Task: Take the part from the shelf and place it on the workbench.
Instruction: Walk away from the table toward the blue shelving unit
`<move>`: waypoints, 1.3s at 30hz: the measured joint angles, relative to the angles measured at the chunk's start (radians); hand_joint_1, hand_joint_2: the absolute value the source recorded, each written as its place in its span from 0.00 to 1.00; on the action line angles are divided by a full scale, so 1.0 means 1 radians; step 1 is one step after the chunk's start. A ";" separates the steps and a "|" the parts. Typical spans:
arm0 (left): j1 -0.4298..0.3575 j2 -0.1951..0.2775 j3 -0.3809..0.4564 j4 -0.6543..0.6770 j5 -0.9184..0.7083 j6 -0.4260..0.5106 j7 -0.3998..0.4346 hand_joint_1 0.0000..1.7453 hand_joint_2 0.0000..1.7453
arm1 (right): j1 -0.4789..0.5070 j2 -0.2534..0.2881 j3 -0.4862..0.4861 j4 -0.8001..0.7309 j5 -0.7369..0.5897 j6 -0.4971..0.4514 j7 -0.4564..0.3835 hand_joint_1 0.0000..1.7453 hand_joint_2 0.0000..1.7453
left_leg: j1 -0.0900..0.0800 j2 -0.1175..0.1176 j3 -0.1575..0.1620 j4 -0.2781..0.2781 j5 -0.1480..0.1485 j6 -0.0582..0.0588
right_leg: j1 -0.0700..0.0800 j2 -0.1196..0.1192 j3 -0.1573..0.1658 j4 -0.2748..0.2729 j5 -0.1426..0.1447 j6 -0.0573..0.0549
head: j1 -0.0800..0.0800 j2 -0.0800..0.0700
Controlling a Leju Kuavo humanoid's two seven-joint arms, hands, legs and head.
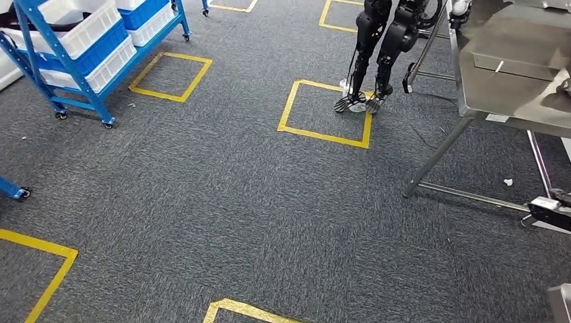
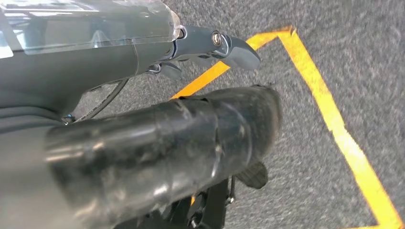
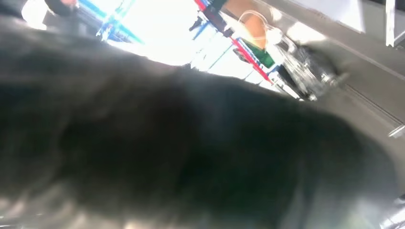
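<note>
Head view: I look down on grey carpet (image 1: pixel 222 202) marked with yellow tape squares (image 1: pixel 326 111). The blue shelf (image 1: pixel 74 64) with white bins (image 1: pixel 101 30) stands far left. The steel surface (image 1: pixel 512 74) is far right, on thin legs. Another robot's dark legs (image 1: pixel 377 54) stand far off, just left of the surface.

Left wrist view: My left robot hand (image 2: pixel 210 47) hangs over carpet and a taped corner (image 2: pixel 305 62). Its fingers lie close together and seem to hold nothing, though much of it is hidden. A dark glossy cylinder (image 2: pixel 162 152) crosses the near picture; I cannot tell whether it is the part or my own body.

Right wrist view: A blurred dark mass (image 3: pixel 191 157) lies close to the lens. Whether my right robot hand is apart, together or clamped on something, I cannot tell. Steel shows beyond it (image 3: pixel 363 81).

Part: I cannot place it for certain; it may sit in a bin.

Stage: Judged walking between shelf and surface.

Risks: The other robot and the surface's legs crowd the right side, so a careless turn could clip them. If the blurred mass is the part, a loose grip while stepping could drop it.
</note>
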 joint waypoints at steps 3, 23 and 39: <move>-0.003 0.001 0.000 0.000 0.001 0.004 0.000 0.00 0.00 | -0.002 0.010 0.004 0.004 0.014 0.001 0.000 0.00 0.00 | -0.002 -0.037 -0.002 0.003 0.002 0.004 | 0.000 0.048 -0.093 0.179 -0.069 0.003 | 0.000 0.000; -0.001 0.008 -0.001 0.011 0.002 0.013 0.000 0.00 0.00 | 0.017 0.023 0.008 -0.019 0.022 0.012 0.000 0.00 0.00 | 0.001 0.037 -0.041 0.084 -0.027 -0.041 | 0.007 -0.041 0.018 -0.088 0.072 -0.039 | -0.003 0.000; -0.004 0.004 -0.004 0.011 0.004 0.016 0.000 0.00 0.00 | 0.027 0.017 -0.003 -0.032 0.012 0.022 -0.010 0.00 0.00 | -0.003 -0.109 -0.008 0.022 -0.003 -0.008 | -0.006 0.112 -0.008 -0.043 0.072 -0.003 | -0.001 0.000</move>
